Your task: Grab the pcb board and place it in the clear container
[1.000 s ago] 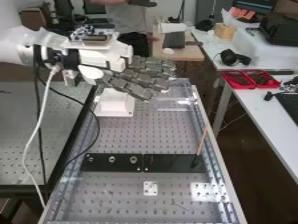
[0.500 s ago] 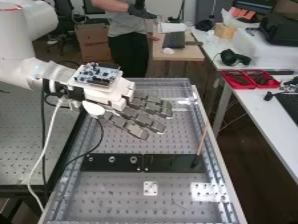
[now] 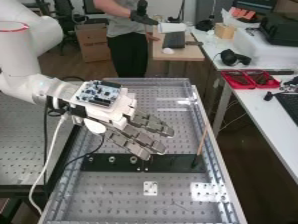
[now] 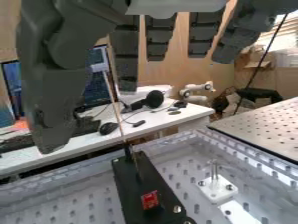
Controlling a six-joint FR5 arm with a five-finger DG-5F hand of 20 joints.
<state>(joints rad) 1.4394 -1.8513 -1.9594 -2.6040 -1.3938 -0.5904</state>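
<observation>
bench: hand (nearer black plate)

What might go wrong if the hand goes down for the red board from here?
The leaning stick rises close to the red board, so the open hand may knock it on the way down. The board is small and lies low on the black strip, so the fingers might scrape the strip or push the board along. The upright pins on the white plate nearby could also catch a finger.
</observation>
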